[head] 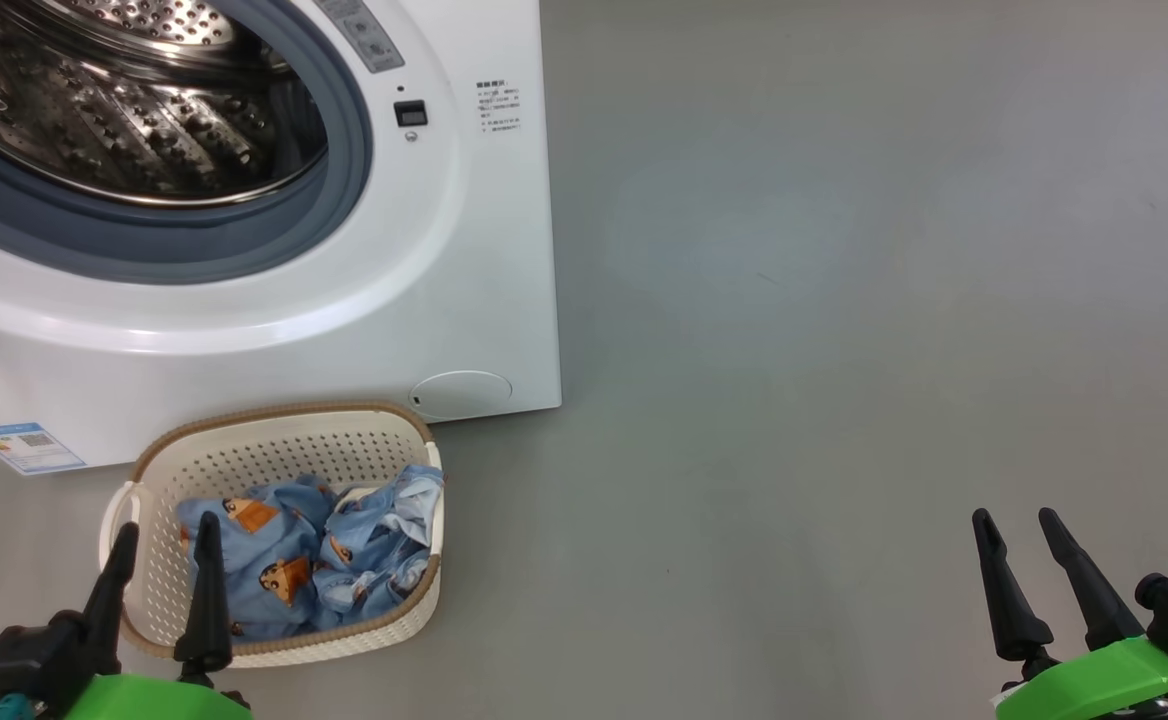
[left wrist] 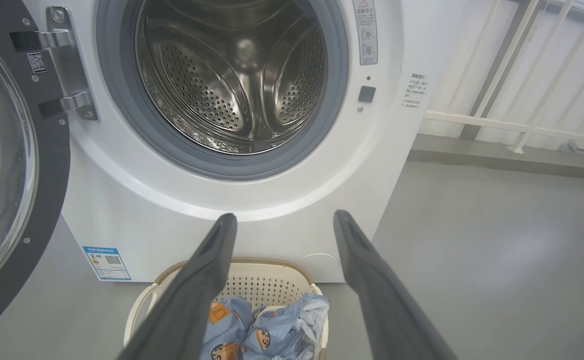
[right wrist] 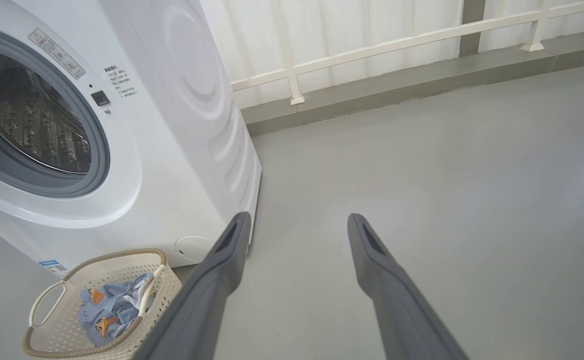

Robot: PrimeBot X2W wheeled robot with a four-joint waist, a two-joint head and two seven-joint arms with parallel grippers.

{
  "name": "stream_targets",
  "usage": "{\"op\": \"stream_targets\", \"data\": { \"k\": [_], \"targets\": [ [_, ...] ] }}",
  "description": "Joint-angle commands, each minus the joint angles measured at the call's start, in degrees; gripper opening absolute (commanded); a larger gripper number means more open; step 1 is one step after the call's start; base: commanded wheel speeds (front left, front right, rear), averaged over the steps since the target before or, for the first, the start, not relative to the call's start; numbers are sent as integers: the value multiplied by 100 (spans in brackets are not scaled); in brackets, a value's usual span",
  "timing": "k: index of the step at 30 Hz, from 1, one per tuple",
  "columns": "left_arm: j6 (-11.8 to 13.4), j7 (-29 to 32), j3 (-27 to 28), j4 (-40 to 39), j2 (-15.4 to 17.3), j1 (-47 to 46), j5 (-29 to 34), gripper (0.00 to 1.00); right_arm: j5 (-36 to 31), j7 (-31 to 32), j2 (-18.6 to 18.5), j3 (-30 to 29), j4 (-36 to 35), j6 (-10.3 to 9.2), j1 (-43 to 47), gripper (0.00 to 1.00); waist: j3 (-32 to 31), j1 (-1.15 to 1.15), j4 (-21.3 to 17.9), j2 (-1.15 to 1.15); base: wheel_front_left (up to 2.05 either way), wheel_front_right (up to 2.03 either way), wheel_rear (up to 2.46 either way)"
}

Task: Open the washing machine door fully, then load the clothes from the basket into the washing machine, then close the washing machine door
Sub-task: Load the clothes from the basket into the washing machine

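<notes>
The white washing machine (head: 424, 290) stands at the upper left with its steel drum (head: 114, 110) exposed. Its black glass door (left wrist: 7, 165) hangs swung open on the left hinge. On the floor in front sits the cream basket (head: 274, 450) holding the light-blue clothes (head: 314, 560) with orange-brown figures. My left gripper (head: 166, 535) hovers open over the basket's near-left side, empty. Far to the right, my right gripper (head: 1016, 525) is open above bare floor, holding nothing. The left wrist view looks between open fingers at the clothes (left wrist: 262, 330) and the drum (left wrist: 237, 85).
Grey floor (head: 844, 300) stretches to the right of the machine. A white railing (right wrist: 372, 50) and a low grey kerb (right wrist: 422, 90) run behind it. A blue label (head: 26, 447) marks the machine's lower front.
</notes>
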Motion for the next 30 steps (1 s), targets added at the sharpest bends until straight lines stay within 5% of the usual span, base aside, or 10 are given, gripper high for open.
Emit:
{"op": "stream_targets", "data": {
  "k": [1,16,30],
  "targets": [
    [-14,-36,211,-135,152,-52,-18,100,-58,-76,-57,126,-125,8,38,100,-13,0,5,0,0,0,0],
    [-14,-36,439,-101,43,-97,-53,100,-58,-76,-50,130,-165,8,47,100,53,0,52,0,2,-6,4],
    [-14,-36,458,-82,70,-234,-167,100,-58,-76,-28,97,-168,8,-23,100,190,0,45,0,67,-115,48]
  ]
}}
